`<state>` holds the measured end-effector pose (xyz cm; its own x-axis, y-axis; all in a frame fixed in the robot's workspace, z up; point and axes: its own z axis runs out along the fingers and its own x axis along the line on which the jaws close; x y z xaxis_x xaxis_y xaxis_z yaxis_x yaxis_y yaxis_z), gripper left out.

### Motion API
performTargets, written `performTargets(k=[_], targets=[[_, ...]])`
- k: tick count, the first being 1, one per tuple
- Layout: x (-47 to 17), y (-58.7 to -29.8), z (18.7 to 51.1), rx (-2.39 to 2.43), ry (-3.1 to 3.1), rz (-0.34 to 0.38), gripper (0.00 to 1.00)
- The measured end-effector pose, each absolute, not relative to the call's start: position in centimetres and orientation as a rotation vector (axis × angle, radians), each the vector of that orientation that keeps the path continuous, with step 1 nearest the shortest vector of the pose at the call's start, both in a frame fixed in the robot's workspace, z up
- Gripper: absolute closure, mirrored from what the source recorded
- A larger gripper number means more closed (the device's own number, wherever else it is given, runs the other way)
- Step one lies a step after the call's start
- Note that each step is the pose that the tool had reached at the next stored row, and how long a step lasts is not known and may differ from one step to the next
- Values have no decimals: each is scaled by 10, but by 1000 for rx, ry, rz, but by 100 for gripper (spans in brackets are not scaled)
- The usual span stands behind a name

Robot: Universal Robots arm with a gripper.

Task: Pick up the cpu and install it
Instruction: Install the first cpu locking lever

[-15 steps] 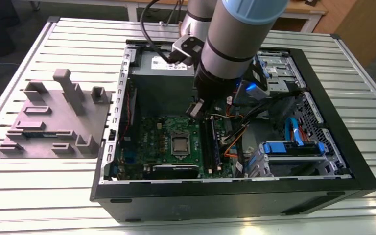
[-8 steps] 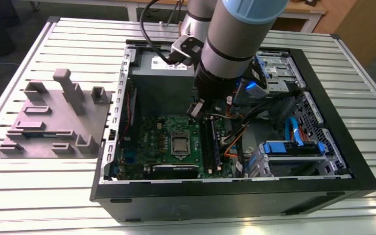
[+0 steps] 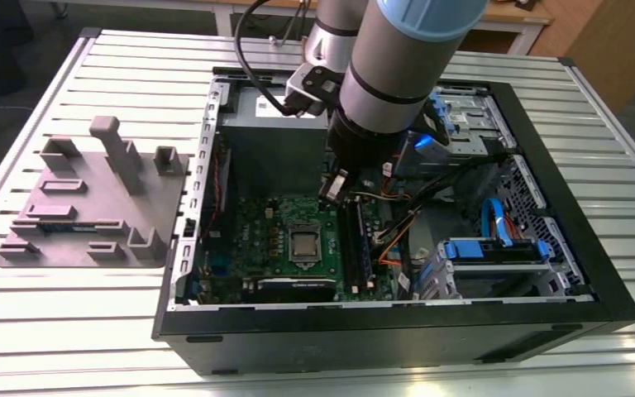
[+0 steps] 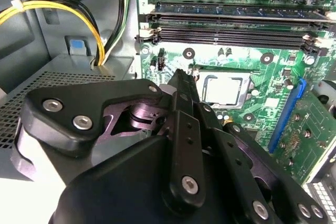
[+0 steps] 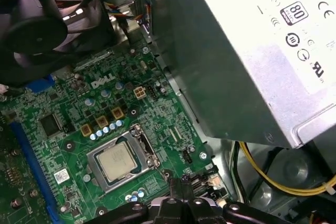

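Slatted tabletop (image 3: 75,331), open PC case (image 3: 406,335) — cpu (image 5: 116,161) already sits in its socket, claw (image 4: 180,78) closed, empty, hovering near it — install apparently almost done.

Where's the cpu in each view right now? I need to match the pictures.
Exterior view: the cpu sits on the motherboard inside the open case.
Second wrist view: cpu near the long memory slots.
First wrist view: cpu beside a cluster of small capacitors.
Shared landmark: the metal socket frame around it.
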<state>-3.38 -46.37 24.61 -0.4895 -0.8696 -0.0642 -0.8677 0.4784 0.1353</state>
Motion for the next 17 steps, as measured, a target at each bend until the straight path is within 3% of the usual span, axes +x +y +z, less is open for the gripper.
performTargets(k=[17], targets=[[-38,-461,243,1708,-2607,-229,90]])
